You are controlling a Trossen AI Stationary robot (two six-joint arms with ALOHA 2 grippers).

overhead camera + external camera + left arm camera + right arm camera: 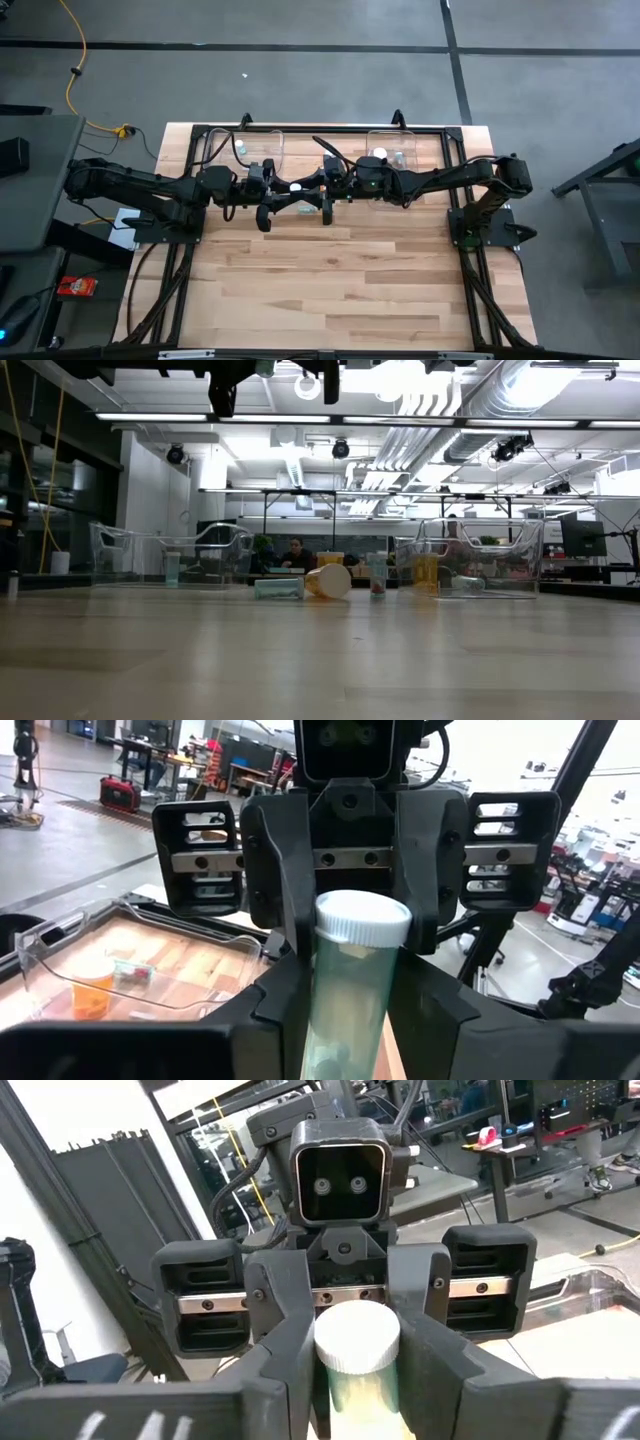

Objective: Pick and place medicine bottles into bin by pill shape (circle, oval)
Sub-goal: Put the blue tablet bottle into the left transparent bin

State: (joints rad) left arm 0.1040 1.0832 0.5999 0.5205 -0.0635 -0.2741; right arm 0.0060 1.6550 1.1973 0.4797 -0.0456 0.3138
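The bottle [296, 187] in play hangs above the desk [340, 290], over its far middle, standing upright with its white cap on top, so its long axis runs straight up and down. It is a pale, clear-bodied one. Both arms meet on it. The left gripper [285, 189] comes in from 9 o'clock and the right gripper [310, 188] from 3 o'clock, each lying level and facing the other. The fingers of both sit clamped against the bottle's sides, so neither arm is nearer. This looks like a handover, and the coming move turns on which pair of fingers lets go.

Two clear bins stand at the desk's far edge. The left bin [262, 140] is at about 11 o'clock from the held bottle and the right bin [392, 135] at about 2 o'clock.

Four more bottles wait on the desk between the bins. A pale bottle [279, 588] and an orange bottle [328, 581] lie on their sides, and two others stand upright. At least one bottle shows in the left bin and two in the right; an exact count there is hard to make.
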